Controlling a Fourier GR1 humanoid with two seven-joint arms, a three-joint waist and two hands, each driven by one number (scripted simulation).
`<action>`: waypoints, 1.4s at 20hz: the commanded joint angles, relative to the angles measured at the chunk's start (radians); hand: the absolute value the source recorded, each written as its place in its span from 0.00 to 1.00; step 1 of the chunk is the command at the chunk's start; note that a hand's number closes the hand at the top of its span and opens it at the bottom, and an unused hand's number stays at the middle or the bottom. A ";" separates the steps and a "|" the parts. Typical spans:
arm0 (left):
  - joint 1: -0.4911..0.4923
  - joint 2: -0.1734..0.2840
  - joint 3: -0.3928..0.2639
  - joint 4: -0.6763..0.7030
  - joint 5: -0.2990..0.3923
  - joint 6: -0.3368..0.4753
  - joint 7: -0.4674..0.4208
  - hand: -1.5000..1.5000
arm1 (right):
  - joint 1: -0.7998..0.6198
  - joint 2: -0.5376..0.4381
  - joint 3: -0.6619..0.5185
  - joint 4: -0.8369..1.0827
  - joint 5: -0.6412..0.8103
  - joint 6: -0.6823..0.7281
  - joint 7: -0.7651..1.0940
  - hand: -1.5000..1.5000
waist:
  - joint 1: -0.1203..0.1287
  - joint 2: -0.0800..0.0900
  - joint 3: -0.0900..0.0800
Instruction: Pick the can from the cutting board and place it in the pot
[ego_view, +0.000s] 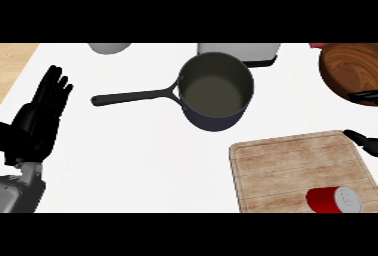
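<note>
A red can (334, 200) with a pale lid lies near the front right corner of the wooden cutting board (284, 165). The dark pot (215, 91) stands behind the board at mid-counter, empty, its long handle (133, 97) pointing left. My left hand (38, 117) rests open at the left edge, fingers up, far from both. Of my right hand (362, 140) only black parts show at the right edge, one just past the board's far right corner and one higher up; they stand apart and hold nothing. The can lies well in front of them.
A brown wooden bowl (347, 67) sits at the back right, partly cut off. A pale grey container (238, 51) stands right behind the pot, and a grey rounded vessel (109, 47) shows at the back left. The white counter ends in a wooden strip (15, 57) at the far left.
</note>
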 joint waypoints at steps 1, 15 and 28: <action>-0.020 -0.032 0.022 0.018 0.006 0.024 0.021 0.50 | 0.005 -0.029 -0.052 0.200 -0.001 0.152 -0.279 0.00 | -0.009 -0.003 0.001; -0.026 -0.053 0.042 0.034 -0.010 -0.003 0.028 0.50 | -0.018 -0.385 0.082 -0.088 0.140 0.430 -0.089 0.00 | -0.021 -0.013 -0.003; -0.007 -0.103 0.061 0.071 -0.064 -0.017 -0.003 0.50 | 0.121 -0.319 0.192 -0.524 0.267 0.438 0.306 0.00 | -0.028 -0.012 -0.002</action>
